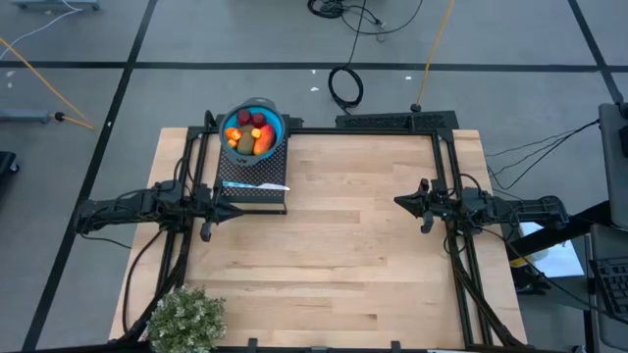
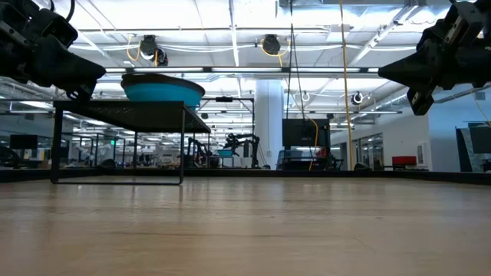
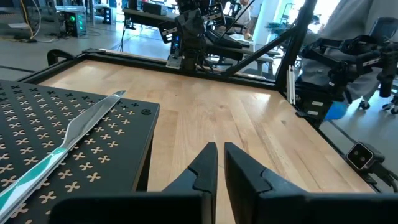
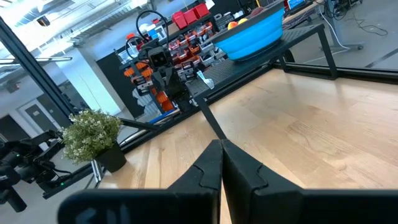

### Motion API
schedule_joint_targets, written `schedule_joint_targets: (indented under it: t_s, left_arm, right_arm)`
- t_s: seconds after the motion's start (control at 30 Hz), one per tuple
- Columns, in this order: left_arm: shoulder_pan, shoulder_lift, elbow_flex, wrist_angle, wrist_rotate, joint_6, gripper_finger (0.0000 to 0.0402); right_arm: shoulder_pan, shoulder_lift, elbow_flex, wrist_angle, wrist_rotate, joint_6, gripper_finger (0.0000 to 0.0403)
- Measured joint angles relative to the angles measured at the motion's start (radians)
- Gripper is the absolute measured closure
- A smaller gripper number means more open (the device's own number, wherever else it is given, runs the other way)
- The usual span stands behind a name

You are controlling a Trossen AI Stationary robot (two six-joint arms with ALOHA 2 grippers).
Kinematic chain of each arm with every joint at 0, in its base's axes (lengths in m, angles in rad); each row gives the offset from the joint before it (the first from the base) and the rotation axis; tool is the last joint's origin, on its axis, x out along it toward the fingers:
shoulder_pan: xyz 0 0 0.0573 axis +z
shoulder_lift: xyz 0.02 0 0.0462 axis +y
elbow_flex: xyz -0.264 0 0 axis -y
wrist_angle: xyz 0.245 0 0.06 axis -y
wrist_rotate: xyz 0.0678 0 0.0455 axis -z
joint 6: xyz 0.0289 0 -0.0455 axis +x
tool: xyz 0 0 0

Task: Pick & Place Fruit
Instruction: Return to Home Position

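1. Closest to the lens on my left wrist are the two dark fingers of my left gripper [image 3: 219,149]. They stand nearly together, with only a thin slit between the tips, and they hold nothing.
2. My left arm lies stretched out and level over the left side of the table [image 1: 334,255], pointing toward the middle. Its gripper hangs above the wood without touching it, just in front of the near edge of the black shelf [image 1: 250,200].
3. My right gripper [image 4: 221,144] has its fingers pressed together, and it is empty too.
4. My right arm is stretched in the same way over the right side of the table, also pointing toward the middle. It is raised above the wood and well apart from the shelf.
5. On the perforated top of the shelf lies the blue knife [image 1: 257,184], flat, near the shelf's front edge.
6. Behind the knife, at the far end of the shelf, stands the blue bowl [image 1: 281,131].
7. All the fruit [image 1: 250,129] is inside this bowl. I see dark red balls, orange pieces and one brown-green oval, piled together.
8. At the near left corner of the table stands a bushy green plant [image 1: 186,319], well apart from both grippers.
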Motion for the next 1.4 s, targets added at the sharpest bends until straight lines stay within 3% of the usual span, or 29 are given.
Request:
schedule_joint_targets:
  t_s: [0.47, 0.8, 1.17, 1.4]
  left_arm:
    - [0.0, 0.0, 0.0, 0.0, 0.0, 0.0, 0.04]
    - [0.0, 0.0, 0.0, 0.0, 0.0, 0.0, 0.0376]
    - [0.0, 0.0, 0.0, 0.0, 0.0, 0.0, 0.04]
    - [0.0, 0.0, 0.0, 0.0, 0.0, 0.0, 0.0381]
  right_arm:
    - [0.0, 0.0, 0.0, 0.0, 0.0, 0.0, 0.0403]
    - [0.0, 0.0, 0.0, 0.0, 0.0, 0.0, 0.0403]
    - [0.0, 0.0, 0.0, 0.0, 0.0, 0.0, 0.0403]
    - [0.0, 0.0, 0.0, 0.0, 0.0, 0.0, 0.0403]
